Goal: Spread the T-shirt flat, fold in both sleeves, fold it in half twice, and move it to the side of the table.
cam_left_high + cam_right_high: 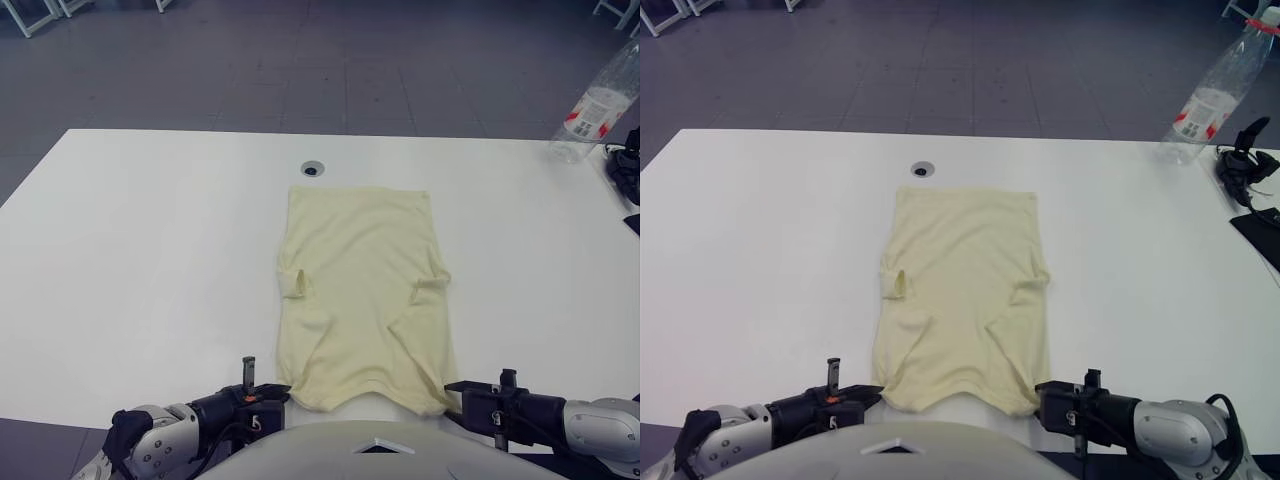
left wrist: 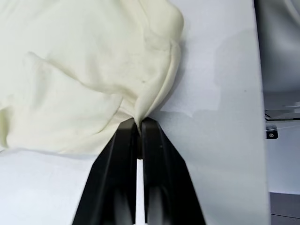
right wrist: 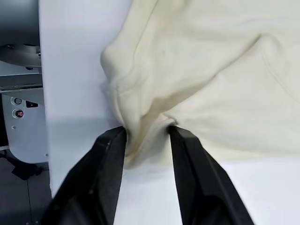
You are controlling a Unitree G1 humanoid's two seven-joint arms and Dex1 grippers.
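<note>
The pale yellow T-shirt (image 1: 360, 290) lies lengthwise on the white table (image 1: 150, 250), both sleeves folded in over the body. My left gripper (image 2: 139, 124) sits at the shirt's near left corner (image 1: 290, 392), shut on a pinch of the shoulder. At the near right corner is my right gripper (image 3: 146, 130), and its fingers (image 3: 112, 150) press a thick bunch of fabric from both sides. Both arms lie low along the table's near edge, the right gripper (image 1: 1045, 392) touching the shoulder.
A round cable hole (image 1: 312, 168) sits just beyond the shirt's far edge. A clear plastic bottle (image 1: 600, 100) stands at the far right corner, with black cabling (image 1: 1240, 160) and a dark flat item (image 1: 1260, 235) beside it. Bare tabletop flanks the shirt.
</note>
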